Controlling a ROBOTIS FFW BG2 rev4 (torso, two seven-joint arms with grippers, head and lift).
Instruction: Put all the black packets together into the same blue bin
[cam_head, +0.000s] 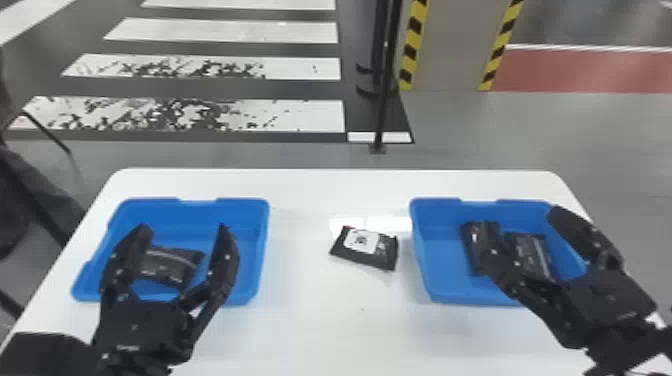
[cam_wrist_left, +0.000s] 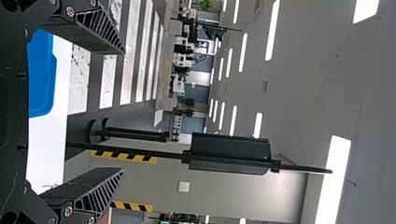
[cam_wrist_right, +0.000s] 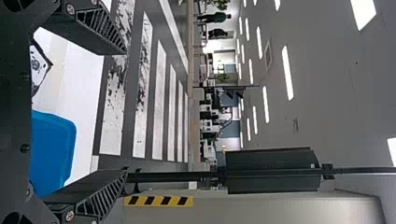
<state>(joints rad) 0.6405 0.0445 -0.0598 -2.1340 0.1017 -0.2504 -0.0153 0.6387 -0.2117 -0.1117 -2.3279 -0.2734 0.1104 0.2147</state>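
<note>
Plainly, the white table (cam_head: 320, 320) had a smooth top with rounded far corners, and on it stood two shallow blue bins, rectangular with rounded corners and a dip in the far rim. The left bin (cam_head: 250, 210) and the right bin (cam_head: 425, 240) looked like moulded plastic, their walls sloping outward.

The black packets were flat and roughly rectangular, with a slight shine. The middle packet (cam_head: 387, 252) lay slantwise on the table between the bins, nearer the right one, and bore a white label (cam_head: 361, 240) with dark print. A packet with a pale stripe (cam_head: 172, 265) lay in the left bin. Two more, an upper-left packet (cam_head: 470, 240) and a striped packet (cam_head: 532, 252), lay side by side in the right bin.

The left gripper (cam_head: 183, 231) was over the left bin, its fingers wide apart around the packet there, holding nothing. The right gripper (cam_head: 519, 230) was over the right bin, also spread wide and holding nothing.

The head view looked down onto the packets, and showed a red floor area (cam_head: 590, 70) beyond. Both wrist views took in long ceiling lights (cam_wrist_right: 287, 72) and the open lattice sides of the fingers (cam_wrist_left: 99, 27); in the right one a corner of the white label appeared near the bin.
</note>
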